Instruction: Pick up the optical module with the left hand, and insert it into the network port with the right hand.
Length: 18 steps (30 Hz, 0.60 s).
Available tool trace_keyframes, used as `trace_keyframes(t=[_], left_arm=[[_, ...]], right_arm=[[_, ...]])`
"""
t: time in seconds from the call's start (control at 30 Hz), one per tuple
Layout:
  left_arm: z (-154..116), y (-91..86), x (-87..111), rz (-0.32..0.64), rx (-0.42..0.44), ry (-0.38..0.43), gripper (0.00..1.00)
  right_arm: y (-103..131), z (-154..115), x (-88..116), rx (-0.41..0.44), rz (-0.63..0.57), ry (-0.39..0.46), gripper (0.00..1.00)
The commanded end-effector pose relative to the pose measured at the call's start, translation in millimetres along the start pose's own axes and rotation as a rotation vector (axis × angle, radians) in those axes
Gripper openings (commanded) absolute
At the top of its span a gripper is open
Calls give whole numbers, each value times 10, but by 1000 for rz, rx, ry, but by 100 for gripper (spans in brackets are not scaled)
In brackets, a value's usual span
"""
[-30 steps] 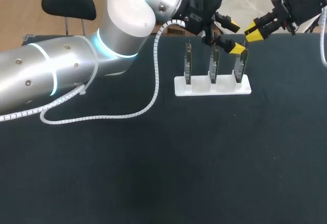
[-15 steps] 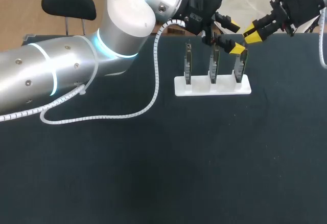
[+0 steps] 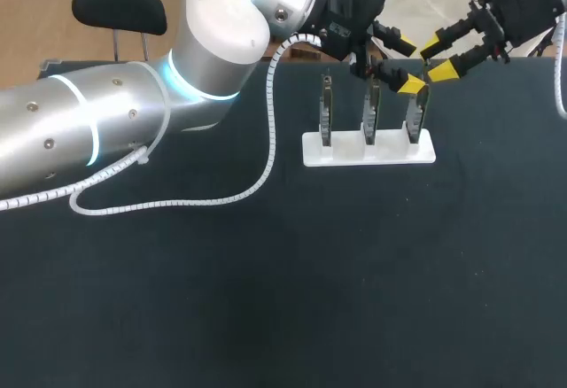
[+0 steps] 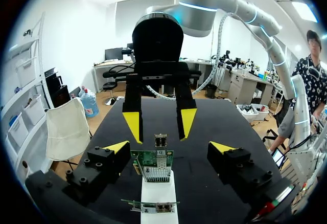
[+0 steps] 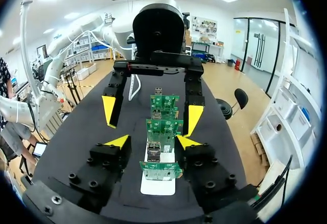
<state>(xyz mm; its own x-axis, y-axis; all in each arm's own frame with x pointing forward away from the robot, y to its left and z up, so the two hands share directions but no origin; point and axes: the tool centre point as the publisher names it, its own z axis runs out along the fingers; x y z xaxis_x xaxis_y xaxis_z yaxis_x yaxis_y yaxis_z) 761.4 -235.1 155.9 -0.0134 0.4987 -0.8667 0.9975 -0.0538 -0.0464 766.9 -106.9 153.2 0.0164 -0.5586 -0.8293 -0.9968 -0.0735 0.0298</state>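
Observation:
Three upright green circuit boards [image 3: 415,113] stand in a white holder [image 3: 368,151] at the back of the table. The small metal optical module [image 4: 161,141] sits in the port on the rightmost board's top edge [image 5: 154,151]. My left gripper [image 3: 406,66] hangs open over that board, one finger on each side [image 4: 169,146]. My right gripper [image 3: 437,58] faces it from the far right, open, its yellow tips flanking the module without touching it [image 5: 152,142]. Each wrist view shows the other gripper across the boards.
A white coiled cable [image 3: 204,195] from my left arm lies across the black table [image 3: 292,299] left of the holder. My bulky left arm [image 3: 115,113] fills the back left corner.
The right gripper's fingers have spread apart from nearly shut to open. Both arms otherwise hold their places, and the boards have not moved.

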Motion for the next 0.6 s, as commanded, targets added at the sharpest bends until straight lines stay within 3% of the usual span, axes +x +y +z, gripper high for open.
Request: trace_keyframes(t=[0.03, 0.07, 0.1, 0.13, 0.17, 0.23, 0.27, 0.37, 0.43, 0.53, 0.6], left_arm=[[-3, -15, 6, 1, -4, -1, 100], [-3, -15, 6, 1, -4, -1, 100], [-3, -15, 6, 1, -4, -1, 100], [-3, -15, 6, 1, -4, -1, 100], [-3, -15, 6, 1, -4, -1, 100], [-3, -15, 6, 1, -4, -1, 100], [-3, -15, 6, 1, -4, -1, 100], [-3, -15, 6, 1, -4, -1, 100], [-3, -15, 6, 1, -4, -1, 100], [-3, -15, 6, 1, -4, -1, 100], [-3, -15, 6, 1, -4, -1, 100]], right_arm=[[22, -26, -9, 9, 2, 2, 48], [22, -34, -10, 13, 2, 3, 66], [21, -46, -14, 15, 3, 2, 76], [21, -55, -16, 18, 2, 2, 59], [22, -62, -18, 22, 2, 1, 50], [22, -85, -27, 31, 3, 1, 63], [23, -95, -36, 33, 2, -1, 64], [26, -113, -56, 42, -1, -3, 93], [26, -130, -60, 48, -4, -3, 88], [24, -188, -68, 62, -2, -4, 100], [21, -242, -71, 75, 4, -12, 87]])
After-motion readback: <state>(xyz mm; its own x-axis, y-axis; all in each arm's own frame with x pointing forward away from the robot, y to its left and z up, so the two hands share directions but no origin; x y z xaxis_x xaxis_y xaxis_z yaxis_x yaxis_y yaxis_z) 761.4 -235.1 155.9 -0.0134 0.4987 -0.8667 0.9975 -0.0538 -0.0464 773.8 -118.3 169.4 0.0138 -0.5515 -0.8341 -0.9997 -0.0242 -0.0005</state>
